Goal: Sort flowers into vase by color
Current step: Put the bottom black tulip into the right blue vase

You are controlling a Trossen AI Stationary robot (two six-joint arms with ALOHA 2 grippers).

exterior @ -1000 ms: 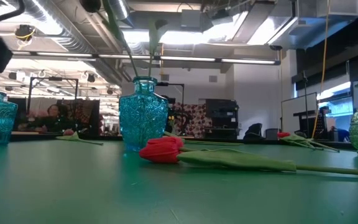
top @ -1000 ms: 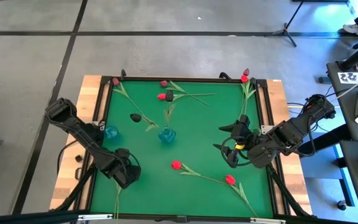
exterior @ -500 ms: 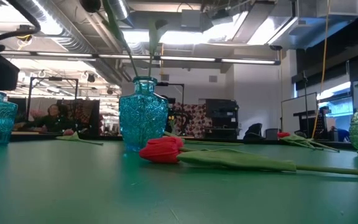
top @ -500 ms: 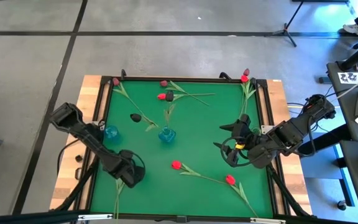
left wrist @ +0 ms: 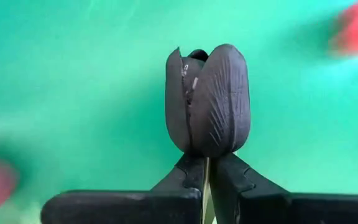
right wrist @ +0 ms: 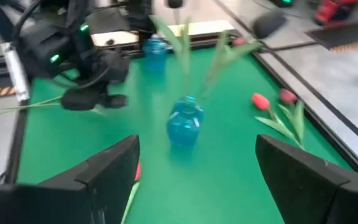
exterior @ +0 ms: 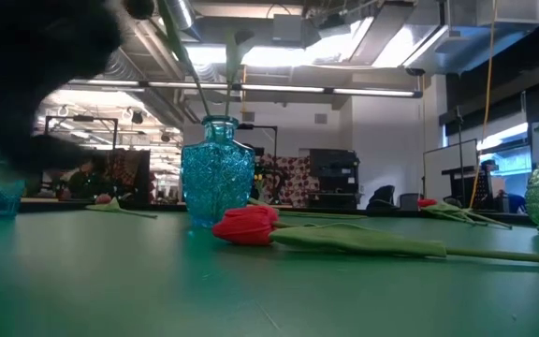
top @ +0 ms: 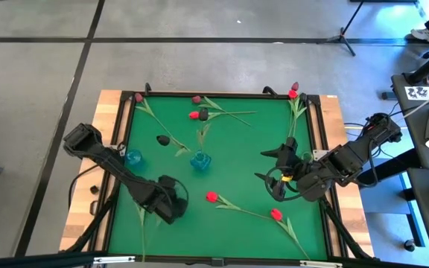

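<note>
Only the left wrist view shows what the left gripper (left wrist: pixel 205 186) carries: a near-black tulip (left wrist: pixel 207 99), its stem pinched between the closed fingers just under the head. From above, the same gripper (top: pixel 171 208) sits low over the green mat (top: pixel 237 156) near the front left, the arm reaching in from the left edge, with the tulip's green stem (top: pixel 141 231) trailing back toward the front rail. In the low view this arm is only a dark blur at the upper left.

The right gripper (top: pixel 274 173) waits over the mat's right side, fingers spread wide with nothing between them. Its wrist view looks across at a blue glass vase (right wrist: pixel 185 121) holding green stems. The low view shows that vase (exterior: pixel 215 170) standing upright, with a red tulip (exterior: pixel 247 226) lying just before it. A second blue vase (top: pixel 132 158) stands at the mat's left edge.
</note>
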